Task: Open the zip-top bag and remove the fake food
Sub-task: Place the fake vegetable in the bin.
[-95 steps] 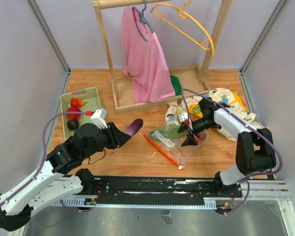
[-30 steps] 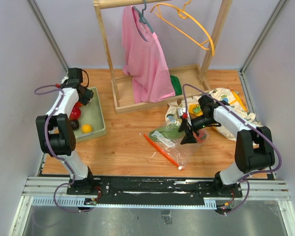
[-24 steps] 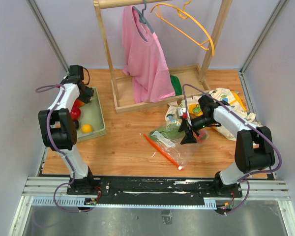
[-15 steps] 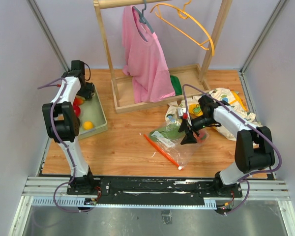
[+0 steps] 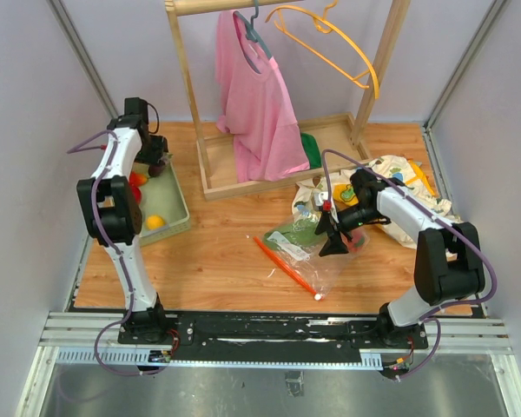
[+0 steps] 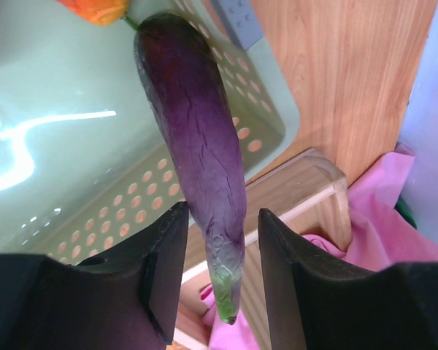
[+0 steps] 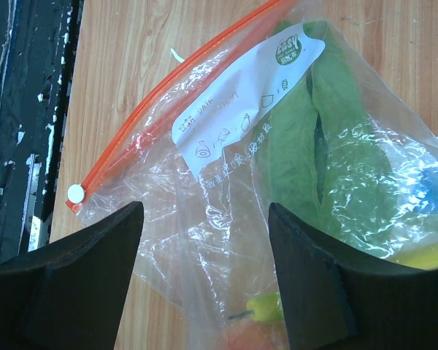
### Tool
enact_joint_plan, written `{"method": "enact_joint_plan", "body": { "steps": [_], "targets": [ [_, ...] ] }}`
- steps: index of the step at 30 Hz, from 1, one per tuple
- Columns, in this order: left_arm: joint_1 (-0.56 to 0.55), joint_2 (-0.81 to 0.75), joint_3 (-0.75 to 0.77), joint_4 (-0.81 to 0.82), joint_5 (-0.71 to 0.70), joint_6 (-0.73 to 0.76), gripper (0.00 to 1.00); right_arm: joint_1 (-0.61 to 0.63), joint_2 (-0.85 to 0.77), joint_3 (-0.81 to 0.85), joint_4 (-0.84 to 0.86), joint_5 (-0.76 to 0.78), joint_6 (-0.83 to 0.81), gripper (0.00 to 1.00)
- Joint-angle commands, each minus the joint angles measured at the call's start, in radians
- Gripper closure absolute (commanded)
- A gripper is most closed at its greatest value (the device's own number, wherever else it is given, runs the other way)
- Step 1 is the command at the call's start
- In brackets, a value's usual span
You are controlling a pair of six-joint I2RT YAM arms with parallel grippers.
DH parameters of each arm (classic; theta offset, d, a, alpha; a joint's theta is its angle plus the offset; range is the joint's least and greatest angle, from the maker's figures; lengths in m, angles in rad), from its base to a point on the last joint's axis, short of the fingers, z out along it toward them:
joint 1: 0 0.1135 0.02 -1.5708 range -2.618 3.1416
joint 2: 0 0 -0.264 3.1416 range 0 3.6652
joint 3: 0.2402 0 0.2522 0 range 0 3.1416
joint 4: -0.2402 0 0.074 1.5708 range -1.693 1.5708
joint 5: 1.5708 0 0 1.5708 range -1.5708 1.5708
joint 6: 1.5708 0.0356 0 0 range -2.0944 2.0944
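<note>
Two arms, both mid-job
Left jaws straddle purple eggplant over green tray, grip unclear; right jaws apart above zip-top bag on worktop – likely limp, slippery film, pinch at orange zipper strip; fake food inside probably light

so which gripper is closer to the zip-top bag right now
Right. The right gripper hangs just above the zip-top bag, jaws open over it. The left gripper is far off to the left at the green tray, with the purple eggplant between its fingers.
</note>
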Motion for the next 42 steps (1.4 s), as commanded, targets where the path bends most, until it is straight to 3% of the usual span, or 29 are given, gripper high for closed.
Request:
{"method": "enact_joint_plan", "body": {
  "steps": [1,12,30,38,42],
  "targets": [
    [0.015,0.037,0.05,-0.012,0.019,-0.027,0.54,-0.017,0.008,0.02,-0.034,-0.023,-0.019,0.3],
    [0.051,0.076,0.091,-0.009,0.031,-0.069,0.55,-0.017,0.013,0.022,-0.041,-0.025,-0.022,0.3],
    [0.089,0.157,0.231,-0.012,0.051,-0.073,0.48,-0.017,0.023,0.026,-0.054,-0.025,-0.03,0.3],
    [0.104,0.049,0.236,-0.007,-0.057,0.03,0.45,-0.017,0.025,0.026,-0.056,-0.029,-0.03,0.3],
    [0.106,-0.063,0.124,0.081,-0.044,0.144,0.43,-0.017,0.026,0.031,-0.062,-0.036,-0.033,0.3]
  ]
}}
